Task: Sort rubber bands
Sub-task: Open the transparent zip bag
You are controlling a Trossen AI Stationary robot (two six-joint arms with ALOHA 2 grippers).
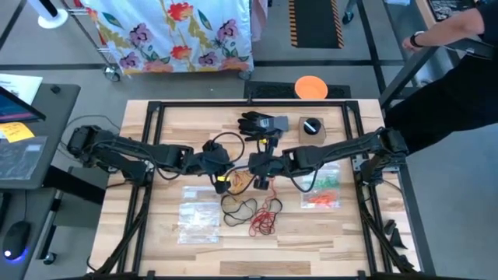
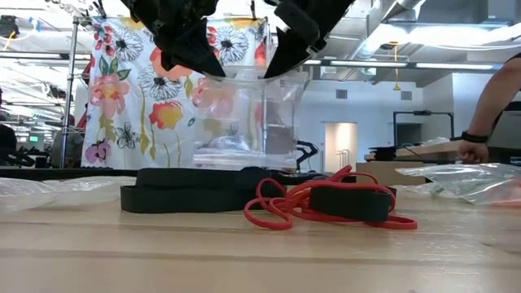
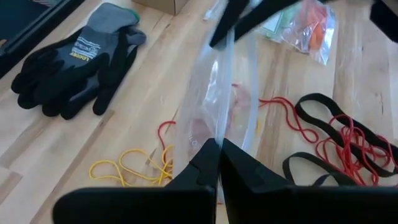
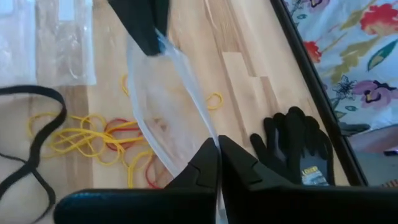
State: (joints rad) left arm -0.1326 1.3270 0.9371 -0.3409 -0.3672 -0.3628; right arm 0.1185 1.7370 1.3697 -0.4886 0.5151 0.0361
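Progress: partial. Filled bags (image 1: 323, 190) of green and orange bands lie right. Loose rubber bands (image 1: 261, 211) — yellow, black, red — remain on surface (image 1: 311, 241) at centre, unsorted. Left gripper (image 1: 220, 165): fingers closed, pinching left edge of clear bag (image 2: 248, 114), held above surface. Right gripper (image 1: 261, 165): fingers closed on bag's opposite edge. Bag mouth appears stretched between them for loading.

A black work glove (image 1: 255, 123) lies near the far edge of the wooden table (image 1: 156, 241), with a small cardboard box (image 1: 312, 129) close by on the same side. A clear plastic bag (image 2: 248, 114) hangs above the tabletop, and two more clear bags (image 1: 198, 218) lie flat nearer the front. Beyond the table stand a floral cloth (image 1: 175, 35) and an orange disc (image 1: 310, 86) on the floor.
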